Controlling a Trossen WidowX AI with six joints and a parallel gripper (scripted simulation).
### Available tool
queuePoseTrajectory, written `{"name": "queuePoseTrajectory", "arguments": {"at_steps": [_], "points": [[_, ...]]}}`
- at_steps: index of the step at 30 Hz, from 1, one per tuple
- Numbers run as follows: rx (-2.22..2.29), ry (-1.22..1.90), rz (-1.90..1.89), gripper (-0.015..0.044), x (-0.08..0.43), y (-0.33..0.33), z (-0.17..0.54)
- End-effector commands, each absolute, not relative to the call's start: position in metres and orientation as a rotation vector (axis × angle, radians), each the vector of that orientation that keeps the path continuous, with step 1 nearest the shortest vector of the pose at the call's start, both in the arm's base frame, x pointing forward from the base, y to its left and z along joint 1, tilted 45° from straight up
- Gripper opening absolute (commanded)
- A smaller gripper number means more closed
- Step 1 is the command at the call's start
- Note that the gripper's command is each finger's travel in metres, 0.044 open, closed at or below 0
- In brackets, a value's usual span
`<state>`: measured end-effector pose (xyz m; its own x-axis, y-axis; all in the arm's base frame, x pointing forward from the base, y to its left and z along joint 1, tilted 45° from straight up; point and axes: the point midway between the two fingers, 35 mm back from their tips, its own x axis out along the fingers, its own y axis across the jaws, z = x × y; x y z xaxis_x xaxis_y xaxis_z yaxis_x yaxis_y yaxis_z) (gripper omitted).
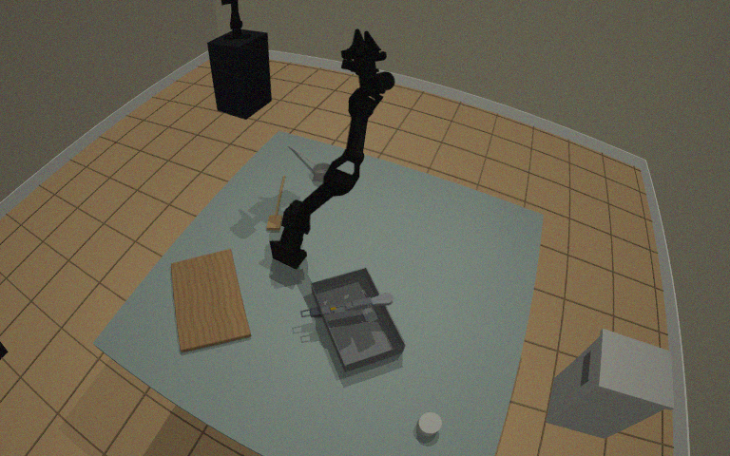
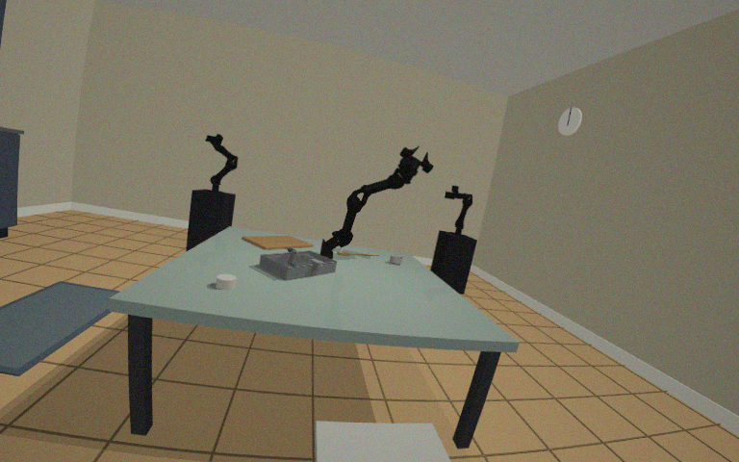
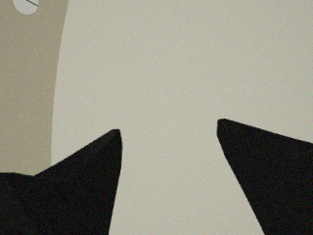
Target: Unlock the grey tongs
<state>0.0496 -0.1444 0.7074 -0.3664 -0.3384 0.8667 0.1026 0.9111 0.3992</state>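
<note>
Shows the black gripper [image 1: 362, 31] [image 2: 421, 150] [image 3: 170, 132] with fingers spread partway, pinching nothing. Reaches up and out from the pale green table [image 1: 447, 257] [image 2: 326, 304] on a bent black arm [image 1: 355, 131] [image 2: 354, 201], with the fingertips tilted upward, high above every item. Points, in the wrist view, toward a pale wall visible between the fingers, with part of a round wall clock [image 2: 570, 120] [image 3: 26, 5] above and left of them. Places the grey tongs [image 1: 380, 299] [image 2: 292, 256] well below the fingers and well apart from them, laid across the dark grey roasting tin [image 1: 374, 361] [image 2: 277, 266]. Extends one narrow end of the tongs past the rim on the side toward the wooden board [image 1: 209, 300] [image 2: 276, 242], and a rounded end past the opposite rim. Keeps the wooden board flat, also far below the fingers. Includes, lower than the fingers and nearer to them than the tin, a thin-handled wooden tool [image 1: 274, 222] [image 2: 356, 254] and a small grey cup [image 1: 321, 171] [image 2: 395, 260] with a long handle. Sets a short white cylinder [image 1: 429, 424] [image 2: 225, 281] farthest from the fingers, beyond the tin.
</note>
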Motion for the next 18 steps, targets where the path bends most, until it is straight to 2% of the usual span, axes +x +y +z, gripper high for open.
{"name": "queuePoseTrajectory", "arguments": {"at_steps": [1,8,18], "points": [[0.130,-1.997,-0.310,0.0260,0.014,-0.117,0.709],[-0.020,-2.112,-0.090,0.0260,-0.036,-0.068,0.705],[-0.205,-2.160,0.133,0.0260,-0.070,-0.001,0.692]]}}
